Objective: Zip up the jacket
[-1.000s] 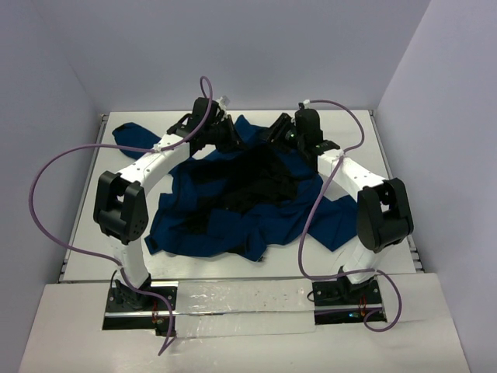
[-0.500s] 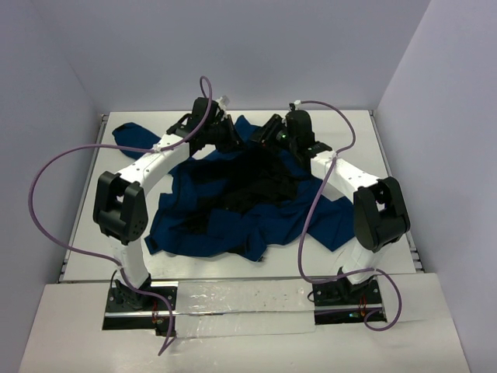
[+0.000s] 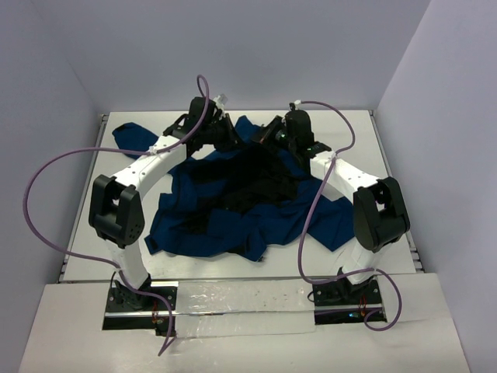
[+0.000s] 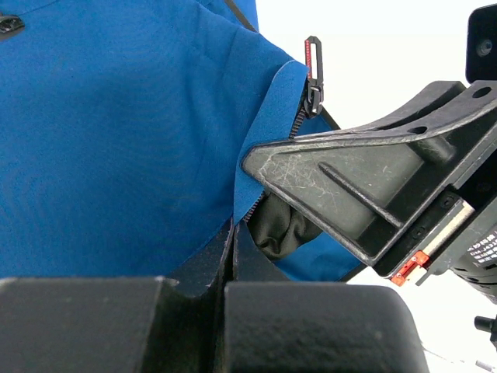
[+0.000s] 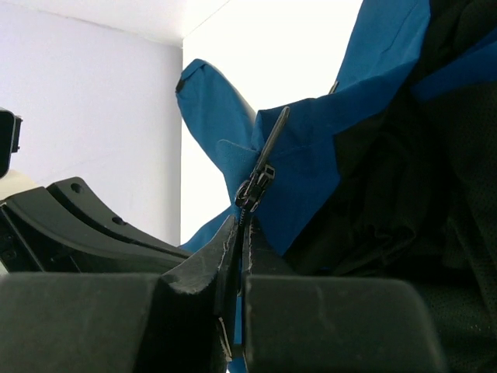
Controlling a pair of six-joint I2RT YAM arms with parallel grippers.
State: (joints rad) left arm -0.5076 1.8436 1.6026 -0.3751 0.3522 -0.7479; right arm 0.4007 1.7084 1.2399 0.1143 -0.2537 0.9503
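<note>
The navy-blue jacket [image 3: 233,202] lies crumpled on the white table, its black lining facing up in the middle. Both grippers meet at its far edge. My left gripper [image 3: 231,138] is shut on the blue fabric edge [image 4: 194,155] beside the zipper teeth. My right gripper [image 3: 265,134] is shut on the zipper edge just below the black slider [image 5: 255,186]. In the left wrist view the slider with its red-marked pull [image 4: 313,74] stands above the right gripper's finger [image 4: 349,186].
One sleeve [image 3: 128,136] stretches toward the table's far left corner. Purple cables [image 3: 46,186] loop beside both arms. Walls close in the table at the back and sides. A white strip [image 3: 241,299] lies between the arm bases.
My right gripper has moved left toward the left gripper, along the jacket's far edge. The left arm has shifted slightly.
</note>
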